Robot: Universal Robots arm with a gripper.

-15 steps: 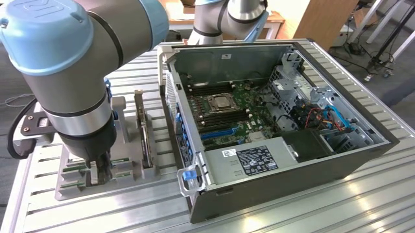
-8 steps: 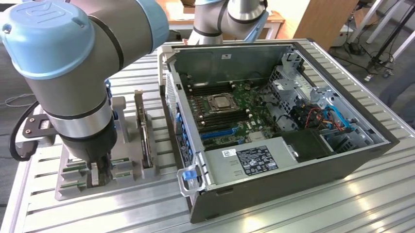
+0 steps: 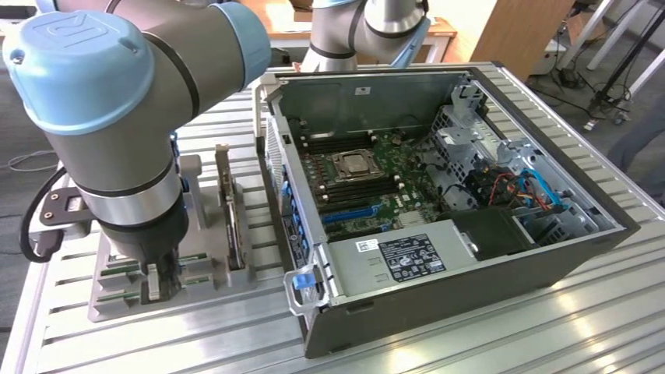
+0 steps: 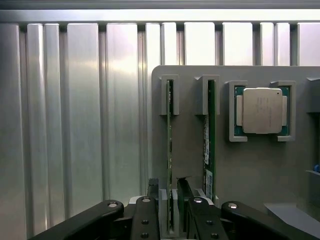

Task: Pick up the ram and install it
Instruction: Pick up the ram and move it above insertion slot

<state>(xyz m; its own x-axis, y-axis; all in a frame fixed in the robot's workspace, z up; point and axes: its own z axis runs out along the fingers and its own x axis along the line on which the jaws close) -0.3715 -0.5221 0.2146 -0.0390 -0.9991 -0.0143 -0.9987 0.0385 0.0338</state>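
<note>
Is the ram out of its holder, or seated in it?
Seated: the ram stands on edge in the grey holder's slot, open claw straddling it, not gripping.

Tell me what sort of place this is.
Probably a robotics lab's computer-assembly test cell: an opened desktop PC case sits on a slotted aluminium table, a grey fixture beside it holds ram sticks and a processor chip, and a robot arm stands over that fixture.

A thick matt-grey metal arm tube [image 3: 130, 195] carries rounded pale-blue plastic joint caps [image 3: 78, 58], one embossed with a logo. A looped black cable [image 3: 31, 222] runs beside the wrist. The black metal claw [image 4: 168, 195] has jointed linkage fingers [image 4: 150, 215] dotted with small silver screws [image 4: 113, 204], perhaps pivot pins.
</note>
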